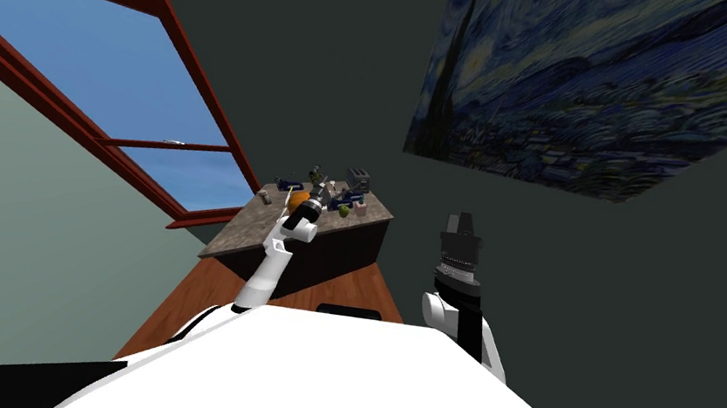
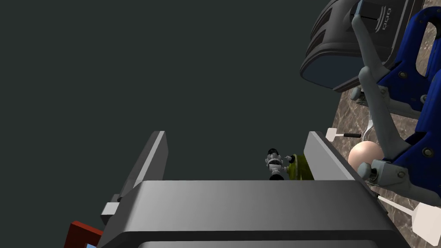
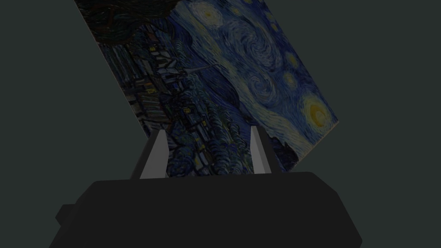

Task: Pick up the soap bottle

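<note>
Left gripper [image 2: 236, 160] gapes wide over the counter [image 2: 344, 113]. The olive soap bottle [image 2: 300, 168] stands farther on, off-centre to the gap. It's likely light, rigid and slick, so grip the body, not the pump. Right gripper [image 3: 208, 153] is raised, fingers parted.

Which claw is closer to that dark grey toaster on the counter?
Left. The left claw reaches over the brown stone counter, near the dark grey toaster; the right claw is raised well off to the counter's side.

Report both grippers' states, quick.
Left gripper: open, holding nothing.
Right gripper: open, holding nothing.
</note>
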Robot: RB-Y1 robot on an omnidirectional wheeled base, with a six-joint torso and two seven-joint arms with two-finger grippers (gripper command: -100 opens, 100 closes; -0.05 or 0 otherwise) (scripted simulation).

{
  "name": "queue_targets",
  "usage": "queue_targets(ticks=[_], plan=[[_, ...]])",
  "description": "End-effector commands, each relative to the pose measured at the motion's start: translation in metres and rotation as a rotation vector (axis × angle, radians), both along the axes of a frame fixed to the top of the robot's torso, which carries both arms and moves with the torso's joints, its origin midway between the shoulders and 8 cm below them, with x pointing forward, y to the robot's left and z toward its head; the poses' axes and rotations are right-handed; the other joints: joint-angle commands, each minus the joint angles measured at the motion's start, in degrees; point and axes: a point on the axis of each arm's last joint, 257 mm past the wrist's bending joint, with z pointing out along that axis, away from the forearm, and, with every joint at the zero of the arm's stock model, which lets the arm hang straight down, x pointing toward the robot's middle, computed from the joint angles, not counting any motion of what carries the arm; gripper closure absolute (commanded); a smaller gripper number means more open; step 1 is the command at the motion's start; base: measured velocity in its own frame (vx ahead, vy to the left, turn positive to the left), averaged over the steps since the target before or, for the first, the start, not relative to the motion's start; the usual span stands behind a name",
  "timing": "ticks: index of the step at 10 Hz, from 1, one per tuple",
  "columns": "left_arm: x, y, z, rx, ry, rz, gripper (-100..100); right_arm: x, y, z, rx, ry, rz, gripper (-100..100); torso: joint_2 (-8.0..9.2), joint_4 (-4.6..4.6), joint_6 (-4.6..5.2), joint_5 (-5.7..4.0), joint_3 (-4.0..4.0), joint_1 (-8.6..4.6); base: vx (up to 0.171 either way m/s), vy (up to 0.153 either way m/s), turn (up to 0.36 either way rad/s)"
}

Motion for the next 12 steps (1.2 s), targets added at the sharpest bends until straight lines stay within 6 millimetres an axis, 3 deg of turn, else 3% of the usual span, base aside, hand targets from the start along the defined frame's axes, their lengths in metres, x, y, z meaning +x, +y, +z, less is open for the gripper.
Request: queue_targets(ticks=[1,3,4,5,6,8,9,10,12], plan=[[0.016,-0.002,-0.008,-0.005,0.052,0.002,-100,0.000,0.000,0.000,0.000,0.000,0.000,0,0.00,0.00,0.00,0.00,0.00,0.00,-0.043,0.020,0.065],[0.022,-0.008,0.005,-0.004,0.036,-0.007,-100,0.000,0.000,0.000,0.000,0.000,0.000,0,0.02,0.00,0.00,0.00,0.01,0.00,-0.033,0.012,0.008],[0.035,-0.009,-0.005,-0.009,0.090,-0.002,-100,0.000,0.000,0.000,0.000,0.000,0.000,0,-0.03,-0.01,0.00,-0.01,-0.02,-0.05,-0.041,0.012,0.055],[0.040,-0.014,0.005,-0.007,0.081,-0.008,-100,0.000,0.000,0.000,0.000,0.000,0.000,0,0.00,-0.01,-0.01,-0.01,-0.01,-0.03,-0.046,0.012,0.028],[0.050,-0.014,-0.005,-0.013,0.127,-0.002,-100,0.000,0.000,0.000,0.000,0.000,0.000,0,0.02,0.00,0.00,-0.01,0.01,-0.04,-0.050,0.013,0.041],[0.058,-0.020,0.004,-0.009,0.129,-0.008,-100,0.000,0.000,0.000,0.000,0.000,0.000,0,0.03,0.00,0.00,-0.01,0.01,-0.03,-0.032,0.009,0.015],[0.070,-0.021,-0.006,-0.013,0.182,-0.001,-100,0.000,0.000,0.000,0.000,0.000,0.000,0,-0.03,-0.01,0.00,-0.01,-0.02,-0.06,-0.025,0.008,0.048],[0.075,-0.026,0.003,-0.010,0.181,-0.005,-100,0.000,0.000,0.000,0.000,0.000,0.000,0,-0.04,-0.02,-0.01,-0.01,-0.03,-0.05,-0.026,0.003,0.029],[0.090,-0.031,0.000,-0.009,0.237,0.000,-100,0.000,0.000,0.000,0.000,0.000,0.000,0,-0.04,-0.02,-0.01,-0.02,-0.03,-0.08,-0.028,-0.002,0.037]])
